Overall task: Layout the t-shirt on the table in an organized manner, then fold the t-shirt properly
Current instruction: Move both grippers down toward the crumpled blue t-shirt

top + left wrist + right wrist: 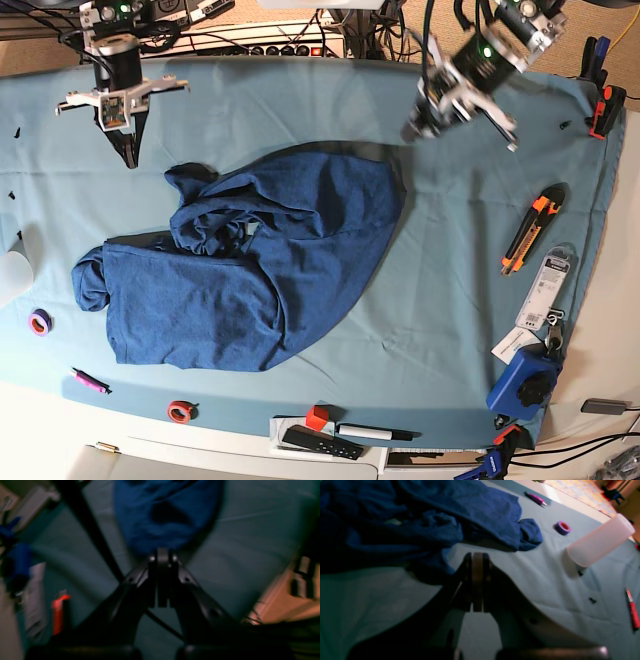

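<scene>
At nine o'clock in the base view, a purple tape roll (40, 322) is lying on the table (460, 290) near its edge, with a pink marker (89, 381) and a red tape roll (181, 411) sitting toward seven o'clock. Up at eleven o'clock the right gripper (128, 152) is pointing down at the teal cloth, its jaws pressed together and gripping nothing, just clear of the shirt's upper corner. Across the centre the t-shirt (260, 260) is lying crumpled and bunched, spreading from nine o'clock toward the middle, with one rounded edge reaching toward one o'clock. At one o'clock the left gripper (420, 128) is hanging tilted above the table, just beside that rounded edge, jaws clenched and empty. Farther right, at three o'clock, an orange utility knife (531, 229) is resting on the cloth, and a blue device (525, 381) is sitting near five o'clock.
</scene>
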Robot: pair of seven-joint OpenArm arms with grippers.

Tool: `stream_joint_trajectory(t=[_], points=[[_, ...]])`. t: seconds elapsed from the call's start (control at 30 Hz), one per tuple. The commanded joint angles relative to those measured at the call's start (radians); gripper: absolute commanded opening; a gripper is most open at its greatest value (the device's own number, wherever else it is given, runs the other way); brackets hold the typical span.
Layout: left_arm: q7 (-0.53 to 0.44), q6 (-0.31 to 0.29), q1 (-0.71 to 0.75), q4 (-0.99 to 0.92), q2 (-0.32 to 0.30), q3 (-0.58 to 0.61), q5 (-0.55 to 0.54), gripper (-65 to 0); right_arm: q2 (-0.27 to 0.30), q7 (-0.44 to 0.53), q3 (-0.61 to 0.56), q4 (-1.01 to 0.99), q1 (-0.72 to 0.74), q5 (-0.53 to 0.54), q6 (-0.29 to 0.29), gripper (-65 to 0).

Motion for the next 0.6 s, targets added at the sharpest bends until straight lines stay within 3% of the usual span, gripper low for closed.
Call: stream_joint_trajectory(t=[0.0, 0.1, 0.2, 0.27, 0.43, 0.5, 0.57], points=[[-0.004, 0.037, -0.006, 0.018, -0.008, -0.003, 0.0, -65.0, 0.002, 0.007, 0.007, 0.018, 0.005, 0.0, -0.012, -65.0], [0.024, 0.055, -0.013, 0.018, -0.008, -0.003, -0.001, -65.0, -0.002, -0.027, 0.007, 0.018, 0.024, 0.0, -0.012, -65.0], [0.025, 0.026, -0.013, 0.018, -0.008, -0.003, -0.07, -65.0, -0.002, -0.027, 0.007, 0.018, 0.032, 0.0, -0.012, -65.0], [0.062, -0.082, -0.011, 0.018, -0.009, -0.003, -0.114, -65.0, -0.002, -0.027, 0.007, 0.017, 0.032, 0.0, -0.012, -65.0], [0.27, -0.474, -0.011, 0.018, -0.035, -0.003, -0.228, -65.0, -0.001, -0.03, 0.007, 0.017, 0.032, 0.0, -0.011, -65.0], [0.354, -0.553, -0.011, 0.018, -0.058, -0.003, -0.262, -65.0, -0.002, -0.031, 0.007, 0.017, 0.032, 0.0, -0.012, -65.0], [0.432, -0.58, -0.011, 0.019, -0.087, -0.003, -0.278, -65.0, -0.001, -0.031, 0.007, 0.017, 0.032, 0.0, -0.012, -65.0]])
